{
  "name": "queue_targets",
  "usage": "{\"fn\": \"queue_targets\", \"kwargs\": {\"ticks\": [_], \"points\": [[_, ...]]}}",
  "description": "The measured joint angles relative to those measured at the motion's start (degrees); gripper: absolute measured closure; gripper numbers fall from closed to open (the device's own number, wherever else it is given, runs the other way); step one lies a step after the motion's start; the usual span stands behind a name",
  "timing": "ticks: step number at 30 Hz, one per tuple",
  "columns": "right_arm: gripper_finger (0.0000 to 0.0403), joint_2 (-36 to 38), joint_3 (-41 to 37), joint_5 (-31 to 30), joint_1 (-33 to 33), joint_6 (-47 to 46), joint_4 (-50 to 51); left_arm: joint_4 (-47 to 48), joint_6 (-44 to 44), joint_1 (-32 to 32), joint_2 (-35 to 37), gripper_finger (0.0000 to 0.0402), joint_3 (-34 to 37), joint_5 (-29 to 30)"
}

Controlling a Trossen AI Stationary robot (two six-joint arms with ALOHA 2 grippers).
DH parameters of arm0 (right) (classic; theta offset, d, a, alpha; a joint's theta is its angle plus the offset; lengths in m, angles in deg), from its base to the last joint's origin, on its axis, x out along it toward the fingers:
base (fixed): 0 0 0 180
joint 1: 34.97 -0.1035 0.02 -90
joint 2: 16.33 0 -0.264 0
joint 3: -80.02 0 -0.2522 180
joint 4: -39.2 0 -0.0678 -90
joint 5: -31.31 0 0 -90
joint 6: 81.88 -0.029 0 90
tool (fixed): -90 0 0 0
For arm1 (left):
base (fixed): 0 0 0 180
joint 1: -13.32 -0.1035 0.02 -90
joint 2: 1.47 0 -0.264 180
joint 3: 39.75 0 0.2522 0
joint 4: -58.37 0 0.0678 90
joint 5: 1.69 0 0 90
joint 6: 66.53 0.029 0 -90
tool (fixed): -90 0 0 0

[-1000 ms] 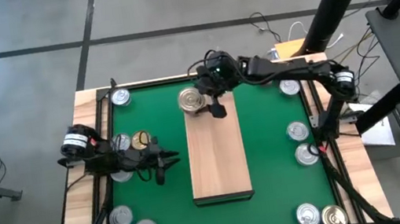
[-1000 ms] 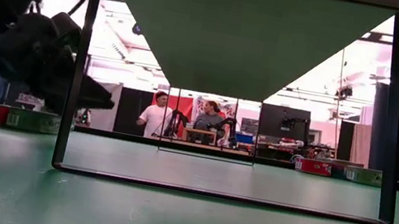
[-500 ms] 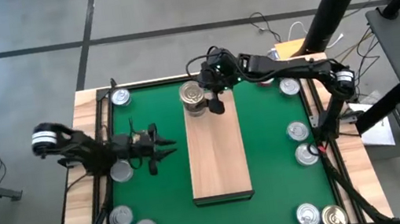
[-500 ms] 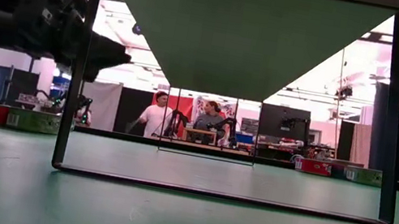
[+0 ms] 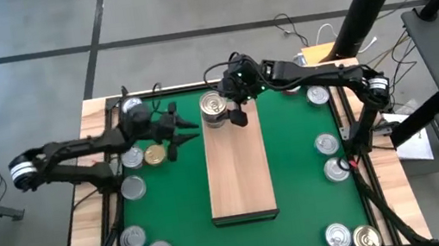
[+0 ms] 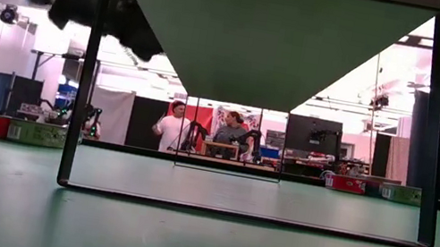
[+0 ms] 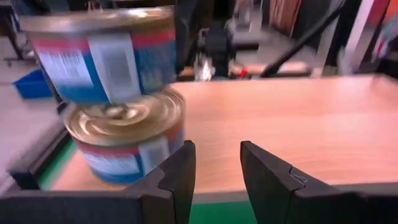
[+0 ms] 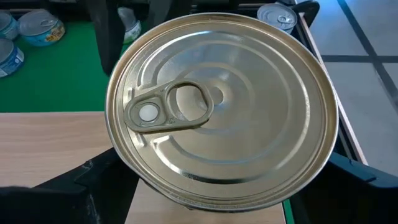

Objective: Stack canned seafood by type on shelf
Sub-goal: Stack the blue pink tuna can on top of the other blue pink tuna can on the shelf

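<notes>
My right tool [image 5: 230,106] grips a silver-topped can [image 5: 213,104] above another can [image 7: 127,143] at the shelf's [image 5: 240,181] far end, slightly offset. My left tool [image 5: 178,126], parted and empty, hovers just left.

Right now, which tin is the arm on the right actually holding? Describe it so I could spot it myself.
Find the long light-wood shelf in the middle of the green table. At its far end, the right gripper holds one gold-topped can just above another can on the board. It is the only tin raised off a surface; the rest lie on the board or the green mat.
</notes>
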Motion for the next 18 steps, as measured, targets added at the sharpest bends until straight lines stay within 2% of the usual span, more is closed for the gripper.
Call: {"fn": "queue_targets", "kwargs": {"ticks": [3, 5, 11, 18], "points": [[0.0053, 0.0, -0.5, 0.0, 0.0, 0.0, -0.3, 14.7, 5.4, 0.0, 1.4, 0.0288, -8.4, 0.9], [0.0054, 0.0, -0.8, 0.0, 0.0, 0.0, -0.4, 20.1, 7.4, 0.0, 2.1, 0.0288, -12.4, 1.0], [0.0052, 0.0, -1.8, 0.0, 0.0, 0.0, -1.9, 21.8, 9.5, 0.0, 2.0, 0.0288, -20.0, 1.8], [0.0048, 0.0, -4.1, 0.0, 0.0, -0.7, -3.9, 21.8, 10.6, -0.1, -6.9, 0.0288, -27.7, 2.1]]}}
